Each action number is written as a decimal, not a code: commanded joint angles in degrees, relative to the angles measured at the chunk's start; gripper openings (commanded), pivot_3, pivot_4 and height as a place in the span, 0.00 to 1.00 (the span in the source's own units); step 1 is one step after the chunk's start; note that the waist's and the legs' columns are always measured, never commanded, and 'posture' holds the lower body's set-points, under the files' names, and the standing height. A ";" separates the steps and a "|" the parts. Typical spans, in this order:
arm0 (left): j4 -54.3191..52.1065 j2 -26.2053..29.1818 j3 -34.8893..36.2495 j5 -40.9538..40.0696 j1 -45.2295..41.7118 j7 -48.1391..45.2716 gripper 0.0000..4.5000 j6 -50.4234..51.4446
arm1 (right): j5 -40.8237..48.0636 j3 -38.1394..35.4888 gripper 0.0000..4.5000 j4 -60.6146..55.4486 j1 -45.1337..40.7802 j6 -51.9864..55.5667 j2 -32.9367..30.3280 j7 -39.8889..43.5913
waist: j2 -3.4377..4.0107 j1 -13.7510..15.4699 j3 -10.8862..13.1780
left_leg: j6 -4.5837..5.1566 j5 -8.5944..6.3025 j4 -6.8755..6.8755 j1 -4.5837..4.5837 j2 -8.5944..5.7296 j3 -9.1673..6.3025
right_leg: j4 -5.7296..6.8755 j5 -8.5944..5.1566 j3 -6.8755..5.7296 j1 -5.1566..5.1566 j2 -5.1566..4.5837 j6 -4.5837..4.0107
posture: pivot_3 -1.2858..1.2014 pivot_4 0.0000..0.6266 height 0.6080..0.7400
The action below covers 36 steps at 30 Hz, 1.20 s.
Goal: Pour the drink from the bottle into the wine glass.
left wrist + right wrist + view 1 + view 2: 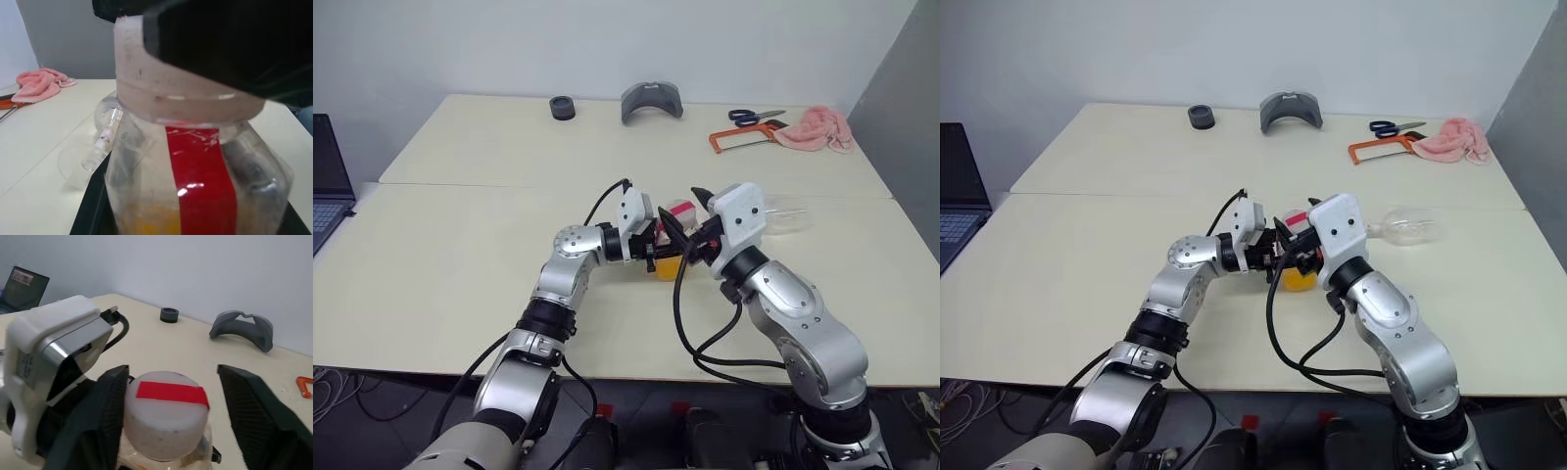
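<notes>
The bottle (676, 212) stands upright above the table's middle, with my left gripper (655, 251) shut on its clear body from the left. A red strip runs down its side, and the orange drink (1300, 279) fills its lower part. My right gripper (172, 378) is open and straddles the red-and-white cap (166, 413). One of its fingers (105, 406) lies against the cap; the other finger (254, 406) stands apart from it. The wine glass (1408, 228) lies on its side on the table, just to the right of the arms, and shows behind the bottle (100, 142).
At the table's far edge sit a black ring (563, 107), a grey curved part (651, 101), scissors (754, 117), an orange hacksaw (741, 140) and a pink cloth (816, 127). A laptop (328, 186) stands beyond the left edge.
</notes>
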 commanded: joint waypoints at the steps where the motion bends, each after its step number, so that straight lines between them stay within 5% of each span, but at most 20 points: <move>1: -1.54 0.20 0.52 -0.55 -0.88 -0.10 0.37 -1.11 | -0.19 -1.61 0.41 -1.21 0.21 -1.00 -0.09 0.39 | 0.00 0.00 0.00 | 0.00 0.00 0.00 0.00 0.00 0.00 | 0.00 0.00 0.00 0.00 0.00 0.00 | 0.52 0.24 1.00; 5: -1.76 0.52 0.47 -1.06 -0.89 -1.20 0.37 -0.50 | 1.89 -1.36 0.41 -0.89 0.54 -2.45 -0.98 4.49 | 0.00 0.00 0.00 | 0.00 0.00 0.00 0.00 -0.01 0.00 | 0.00 0.00 -0.01 0.00 0.00 0.00 | 0.52 0.24 1.00; 13: -1.75 3.33 -0.66 -2.94 -2.86 -10.84 0.36 2.08 | 14.67 -4.54 0.41 13.26 -9.58 -13.50 -17.67 40.62 | 0.01 -0.35 0.04 | 0.04 -0.01 -0.02 0.04 -0.03 0.23 | -0.12 0.00 -0.03 0.06 0.07 0.00 | 0.52 0.24 1.00; 18: -0.68 3.55 -0.41 -2.68 -4.13 -12.30 0.36 1.75 | 23.03 -6.82 0.41 19.16 -16.11 -7.41 -20.41 49.45 | 0.04 -0.38 0.06 | 0.05 -0.01 -0.05 0.04 0.04 0.21 | -0.09 -0.01 -0.10 0.06 0.15 -0.02 | 0.52 0.24 1.00; 25: -1.49 3.33 0.10 -2.81 -3.23 -11.02 0.36 1.90 | 19.75 -7.33 0.41 15.74 -12.36 -9.31 -21.40 46.06 | 0.04 -0.33 0.06 | 0.05 -0.01 -0.03 -0.04 0.05 0.08 | -0.13 0.00 -0.04 0.04 -0.05 -0.02 | 0.52 0.24 1.00; 26: -1.74 3.31 0.19 -2.87 -2.90 -10.75 0.36 1.99 | 19.46 -8.24 0.57 14.85 -11.55 -9.64 -20.72 44.04 | 0.04 -0.32 0.06 | 0.05 -0.01 -0.03 -0.03 0.04 0.08 | -0.13 0.00 -0.05 0.04 -0.05 -0.02 | 0.52 0.24 1.00; 28: -2.26 3.30 0.38 -3.06 -2.30 -10.14 0.36 2.20 | 19.93 -9.98 0.70 12.40 -10.01 -9.00 -19.39 40.33 | 0.04 -0.33 0.06 | 0.05 -0.01 -0.04 -0.03 0.05 0.06 | -0.12 0.00 -0.05 0.04 -0.03 -0.02 | 0.52 0.24 1.00; 36: -3.80 2.92 0.69 -3.57 -0.60 -8.12 0.36 2.20 | 15.05 -9.10 0.71 1.72 -3.77 -7.64 -15.06 25.52 | 0.04 -0.29 0.06 | 0.03 0.00 -0.03 -0.03 0.07 -0.06 | -0.08 -0.01 -0.04 0.02 -0.04 -0.01 | 0.52 0.24 1.00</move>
